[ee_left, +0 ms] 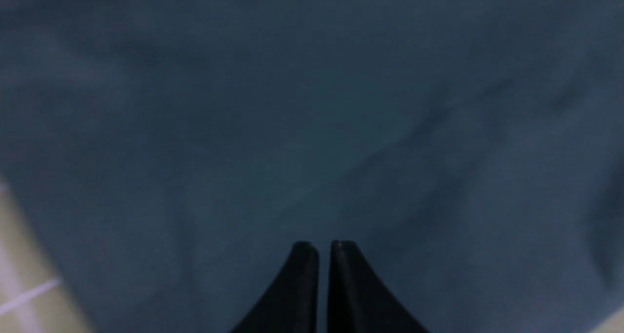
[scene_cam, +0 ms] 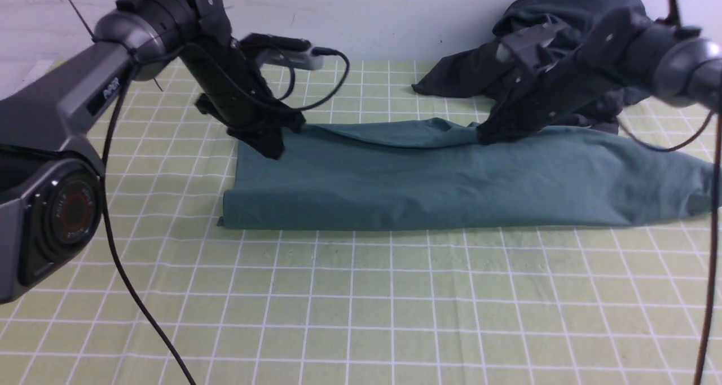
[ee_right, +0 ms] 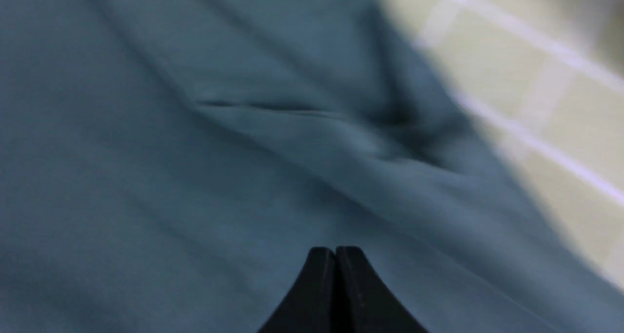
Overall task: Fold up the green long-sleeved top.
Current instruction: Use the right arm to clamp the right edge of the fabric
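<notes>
The green long-sleeved top [scene_cam: 423, 185] lies on the table as a long band folded lengthwise, with its folded edge towards the front. My left gripper [scene_cam: 273, 148] moves above its far left corner. In the left wrist view the left gripper [ee_left: 324, 245] has its jaws nearly together, with a thin gap and no cloth seen between them, over the green fabric [ee_left: 292, 104]. My right gripper [scene_cam: 485, 137] moves above the top's far edge, right of middle. In the right wrist view the right gripper [ee_right: 335, 249] is shut and empty over creased fabric [ee_right: 146, 177].
A dark charcoal heap of clothes [scene_cam: 462, 75] lies at the back right, behind the right arm and touching the top's far edge. The table has a yellow-green checked cloth [scene_cam: 361, 306]. A white wall stands behind. The arms' cables hang at the left and right.
</notes>
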`<state>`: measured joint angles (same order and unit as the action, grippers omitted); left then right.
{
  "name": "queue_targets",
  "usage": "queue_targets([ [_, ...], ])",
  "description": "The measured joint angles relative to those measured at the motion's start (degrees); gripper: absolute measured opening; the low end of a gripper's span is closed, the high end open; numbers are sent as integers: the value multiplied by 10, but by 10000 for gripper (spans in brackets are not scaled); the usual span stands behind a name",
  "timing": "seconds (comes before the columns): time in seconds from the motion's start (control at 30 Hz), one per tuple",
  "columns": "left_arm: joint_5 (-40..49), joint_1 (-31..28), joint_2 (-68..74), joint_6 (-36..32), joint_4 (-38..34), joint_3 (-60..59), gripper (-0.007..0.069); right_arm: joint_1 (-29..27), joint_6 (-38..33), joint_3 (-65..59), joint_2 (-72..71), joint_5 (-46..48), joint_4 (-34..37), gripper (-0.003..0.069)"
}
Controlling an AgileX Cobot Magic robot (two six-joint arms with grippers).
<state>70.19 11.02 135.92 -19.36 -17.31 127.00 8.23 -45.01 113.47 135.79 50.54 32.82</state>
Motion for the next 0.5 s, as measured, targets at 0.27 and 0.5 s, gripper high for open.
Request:
queue_targets([
  [0.27, 2, 30, 39, -30, -32, 0, -3, 20, -128, 0, 63, -258, 186, -13],
  [0.5, 2, 33, 36, 52, 19, 0, -3, -6, -88, 0, -33, -200, 155, -8],
])
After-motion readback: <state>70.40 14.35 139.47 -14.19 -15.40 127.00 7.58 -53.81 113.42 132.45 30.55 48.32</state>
